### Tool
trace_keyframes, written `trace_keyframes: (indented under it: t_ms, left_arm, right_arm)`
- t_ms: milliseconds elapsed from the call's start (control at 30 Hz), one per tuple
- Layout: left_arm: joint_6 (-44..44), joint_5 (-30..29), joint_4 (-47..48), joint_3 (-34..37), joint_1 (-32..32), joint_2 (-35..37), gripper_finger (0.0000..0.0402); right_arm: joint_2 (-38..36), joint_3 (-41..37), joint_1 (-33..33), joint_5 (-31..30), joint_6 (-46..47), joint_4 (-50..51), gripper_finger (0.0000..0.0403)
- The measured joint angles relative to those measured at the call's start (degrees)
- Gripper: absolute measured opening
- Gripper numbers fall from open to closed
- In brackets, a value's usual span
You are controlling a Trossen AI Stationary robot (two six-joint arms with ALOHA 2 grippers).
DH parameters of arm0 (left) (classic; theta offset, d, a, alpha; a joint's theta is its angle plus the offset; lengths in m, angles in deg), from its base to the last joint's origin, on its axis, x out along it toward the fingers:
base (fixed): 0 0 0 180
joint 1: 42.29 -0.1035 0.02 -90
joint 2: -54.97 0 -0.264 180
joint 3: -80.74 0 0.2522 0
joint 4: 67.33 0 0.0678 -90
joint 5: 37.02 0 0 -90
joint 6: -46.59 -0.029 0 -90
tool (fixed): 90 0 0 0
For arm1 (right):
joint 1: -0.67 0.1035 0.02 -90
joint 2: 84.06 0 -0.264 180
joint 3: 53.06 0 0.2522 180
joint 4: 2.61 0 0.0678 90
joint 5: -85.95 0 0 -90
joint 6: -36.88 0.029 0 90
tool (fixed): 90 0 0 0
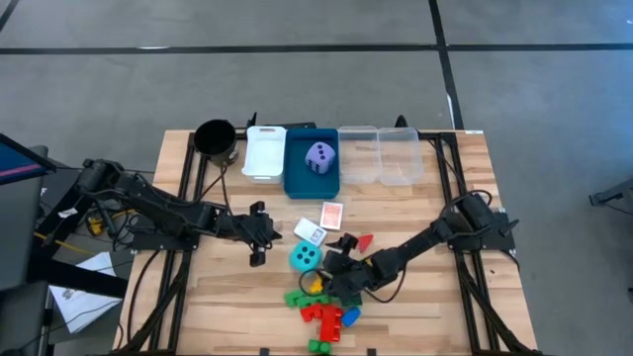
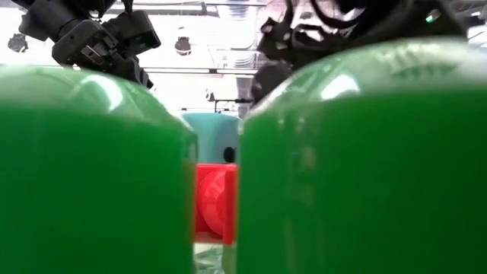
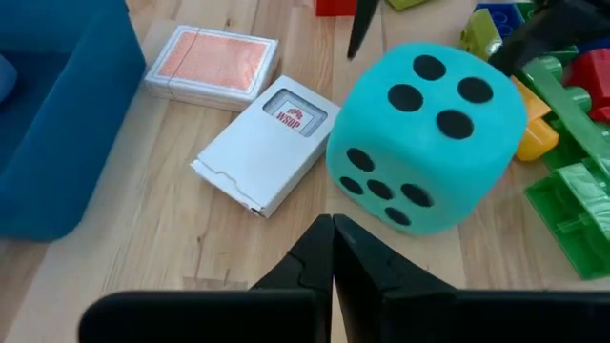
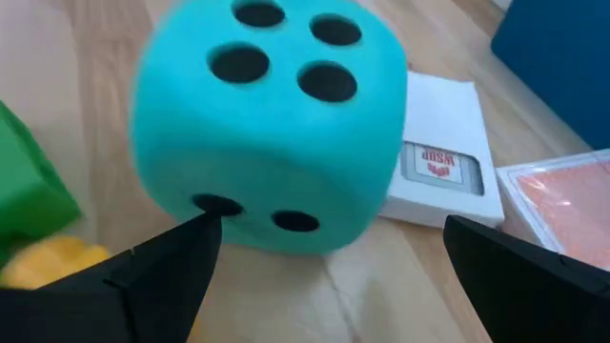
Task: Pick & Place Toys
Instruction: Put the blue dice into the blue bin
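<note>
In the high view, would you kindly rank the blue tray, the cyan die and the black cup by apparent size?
1. blue tray
2. black cup
3. cyan die, only slightly smaller-looking than the cup, so those two are close.

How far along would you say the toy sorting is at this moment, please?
Done: the soft lavender die lies in the blue tray. In hand: the open right gripper faces the soft cyan die, not gripping it. Left: two card packs and the plastic bricks remain on the table; the shut left gripper waits nearby.
</note>
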Motion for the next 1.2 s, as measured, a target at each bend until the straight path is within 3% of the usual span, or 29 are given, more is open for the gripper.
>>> trace_keyframes:
  t_ms: [167,433,733,833,1000,1200]
  left_arm:
    - [0.00,0.02,0.11,0.00,0.00,0.00,0.0000]
    - [0.11,2.75,0.82,0.27,0.00,-0.02,0.0000]
    - [3.59,10.95,-17.23,11.15,0.02,-0.07,0.0000]
    - [4.96,10.62,-22.54,13.88,0.02,-0.07,0.0000]
    - [5.14,4.97,-23.86,15.02,0.02,-0.35,0.0000]
    - [4.99,3.63,-30.10,14.97,0.02,-6.68,0.0000]
  right_arm:
    - [0.90,0.08,-1.64,3.99,-3.25,-6.58,0.0395]
    - [0.85,0.17,-1.40,4.23,-5.40,-12.54,0.0395]
    - [0.85,0.15,-1.40,4.21,-3.24,-15.01,0.0395]
    - [0.85,0.17,-1.40,4.18,-2.86,-15.37,0.0395]
    - [0.85,0.17,-1.40,3.83,0.62,-15.33,0.0395]
    - [0.85,0.19,-0.85,-0.32,6.76,-14.27,0.0395]
